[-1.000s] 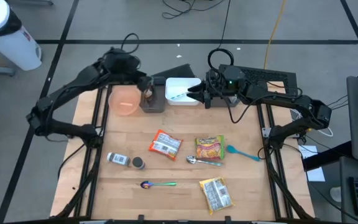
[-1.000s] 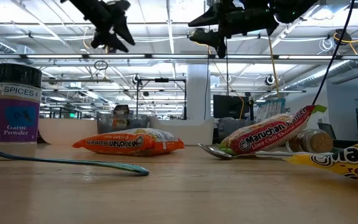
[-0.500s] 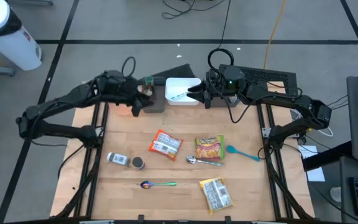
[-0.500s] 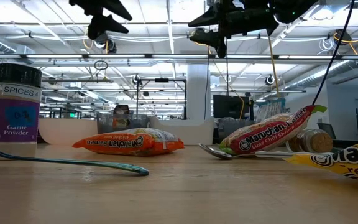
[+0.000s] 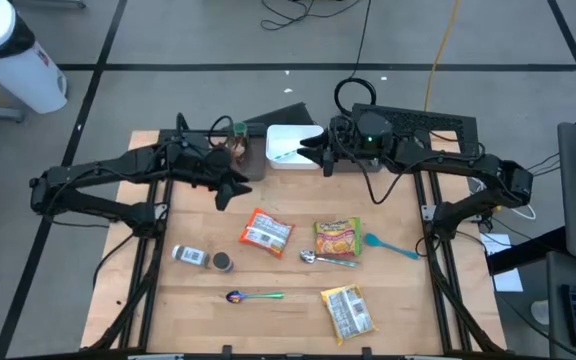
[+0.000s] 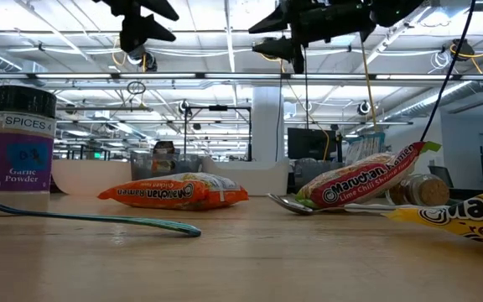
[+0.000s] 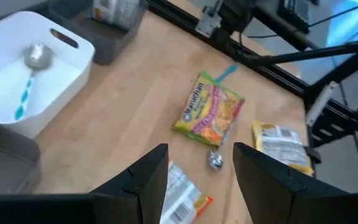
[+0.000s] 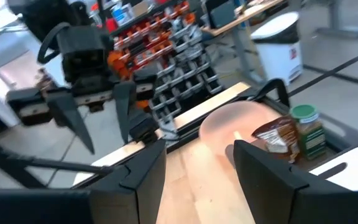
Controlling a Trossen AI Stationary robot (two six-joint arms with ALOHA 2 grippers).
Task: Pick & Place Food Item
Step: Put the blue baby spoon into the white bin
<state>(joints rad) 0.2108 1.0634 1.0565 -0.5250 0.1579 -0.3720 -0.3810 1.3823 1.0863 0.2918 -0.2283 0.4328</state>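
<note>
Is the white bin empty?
No, the left wrist view shows a spoon with a blue handle lying inside the white bin.

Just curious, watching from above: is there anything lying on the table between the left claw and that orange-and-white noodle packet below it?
No. In the high view, only bare wood separates the left gripper, open and empty, from the noodle packet.
</note>
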